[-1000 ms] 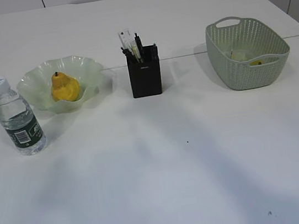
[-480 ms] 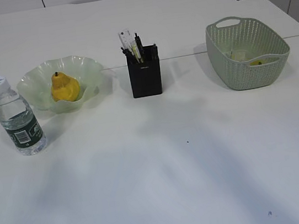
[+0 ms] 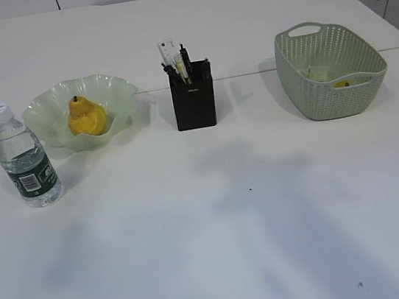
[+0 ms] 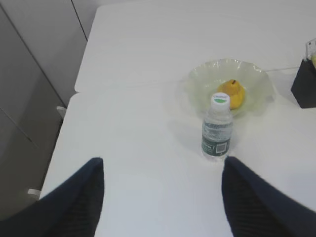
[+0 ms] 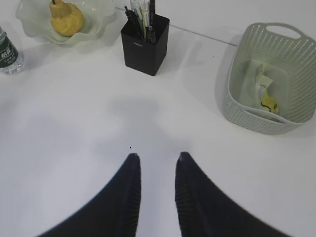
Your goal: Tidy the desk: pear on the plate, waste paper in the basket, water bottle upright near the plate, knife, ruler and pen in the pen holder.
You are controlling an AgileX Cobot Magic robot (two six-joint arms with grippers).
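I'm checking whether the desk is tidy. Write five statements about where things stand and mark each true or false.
1. The pear lies on the plate. True.
2. The bottle lies on its side. False: it stands upright with its cap on, beside the plate.
3. The basket is empty. False: the right wrist view shows paper inside it.
4. The pen holder stands between plate and basket, with pens and a ruler sticking out. True.
5. The left gripper holds the bottle. False: its jaws stand wide apart, nothing between them, short of the bottle.
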